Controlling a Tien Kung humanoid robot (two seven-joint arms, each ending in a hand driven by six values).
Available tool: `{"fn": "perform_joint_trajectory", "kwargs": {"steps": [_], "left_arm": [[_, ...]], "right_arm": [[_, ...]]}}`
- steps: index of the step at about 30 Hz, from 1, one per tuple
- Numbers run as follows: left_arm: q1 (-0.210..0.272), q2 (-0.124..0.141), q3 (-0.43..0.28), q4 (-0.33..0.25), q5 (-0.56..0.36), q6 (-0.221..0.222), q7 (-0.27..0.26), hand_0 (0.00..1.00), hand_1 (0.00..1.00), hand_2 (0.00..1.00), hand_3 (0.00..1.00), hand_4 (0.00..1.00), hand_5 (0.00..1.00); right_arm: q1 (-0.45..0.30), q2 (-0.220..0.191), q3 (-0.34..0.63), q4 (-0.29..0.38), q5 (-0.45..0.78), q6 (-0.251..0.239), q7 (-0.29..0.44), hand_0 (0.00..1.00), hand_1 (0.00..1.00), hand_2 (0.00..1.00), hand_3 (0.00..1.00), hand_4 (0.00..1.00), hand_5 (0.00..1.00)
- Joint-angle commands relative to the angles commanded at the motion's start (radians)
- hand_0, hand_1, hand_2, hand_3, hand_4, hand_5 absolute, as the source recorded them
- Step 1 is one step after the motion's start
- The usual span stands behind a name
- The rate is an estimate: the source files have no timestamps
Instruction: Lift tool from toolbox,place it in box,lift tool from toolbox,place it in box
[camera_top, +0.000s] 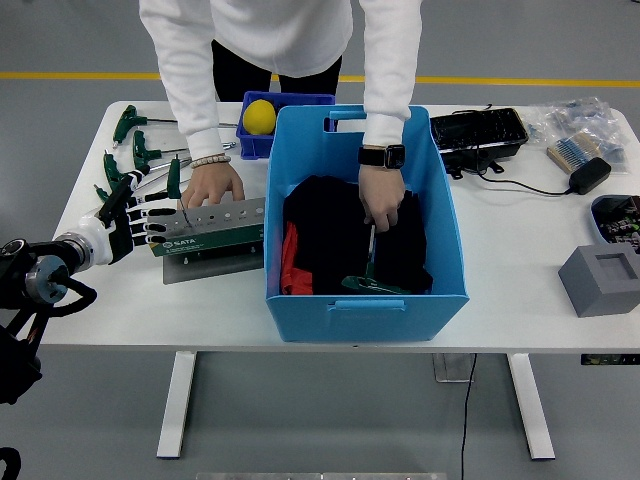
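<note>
My one view, from high over my side of the table

I looked forward and down from well above the white table (520, 300), its near edge low in the picture and bare floor showing beneath it. The far edge and a person's torso (270, 35) sat at the top. No second view shared the scene.

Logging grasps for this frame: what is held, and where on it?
The person's hand holds the T-handle wrench by its shaft's upper end. The left robot hand holds nothing.

Your robot's left hand (128, 222) has black-and-white fingers, a white wrist, and a black arm (30, 280) with looping cables.
</note>
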Motion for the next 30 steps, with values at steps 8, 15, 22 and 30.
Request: {"fn": "perform_joint_trajectory", "kwargs": {"steps": [8, 15, 22, 30], "left_arm": [[-0.009, 0.001, 0.038, -0.009, -0.062, -0.011, 0.016, 0.209, 0.277, 0.473, 0.740, 0.803, 0.962], [-0.028, -0.002, 0.061, -0.013, -0.108, -0.018, 0.020, 0.208, 0.275, 0.466, 0.736, 0.798, 0.982], [-0.044, -0.012, 0.082, -0.012, -0.163, -0.013, 0.015, 0.208, 0.276, 0.466, 0.736, 0.802, 0.998], [-0.054, -0.014, 0.102, -0.029, -0.264, 0.003, 0.015, 0.207, 0.280, 0.473, 0.652, 0.817, 0.998]], "right_arm": [[0.000, -0.001, 0.002, 0.000, -0.006, 0.001, -0.002, 0.642, 0.634, 0.708, 0.568, 0.805, 0.674], [0.000, -0.001, 0.004, 0.001, -0.010, 0.002, -0.004, 0.643, 0.633, 0.708, 0.568, 0.805, 0.674], [-0.001, -0.002, 0.008, 0.000, -0.021, 0.003, -0.006, 0.642, 0.633, 0.708, 0.568, 0.805, 0.674], [-0.008, -0.001, 0.013, 0.000, -0.031, 0.003, -0.008, 0.642, 0.631, 0.708, 0.568, 0.805, 0.674]]}}
